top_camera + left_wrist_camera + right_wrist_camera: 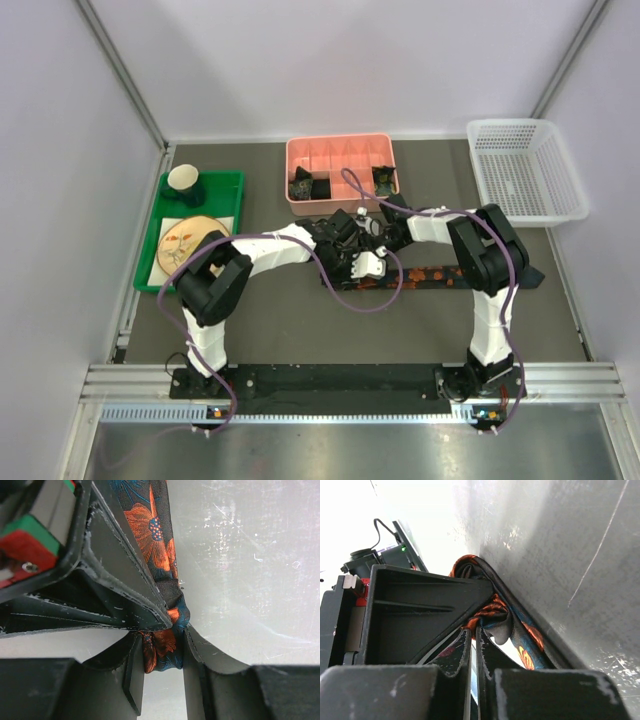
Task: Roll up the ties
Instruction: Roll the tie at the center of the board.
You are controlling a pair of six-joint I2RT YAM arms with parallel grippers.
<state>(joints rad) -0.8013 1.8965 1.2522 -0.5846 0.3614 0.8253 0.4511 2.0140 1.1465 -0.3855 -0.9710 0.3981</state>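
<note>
Where the arms meet before the pink divided box (340, 140), the left gripper (161, 637), part open, clamps the bunched end of the floral tie (445, 272); the right gripper (474, 632), closed, pinches it too. Remaining length runs rightward, parallel to the box.

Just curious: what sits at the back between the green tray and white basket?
A pink divided box holding rolled ties, plain in the overhead view.

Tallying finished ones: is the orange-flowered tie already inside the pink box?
No, the orange-flowered tie lies stretched out on the table, between the arms' bases and the pink box, not in it.
</note>
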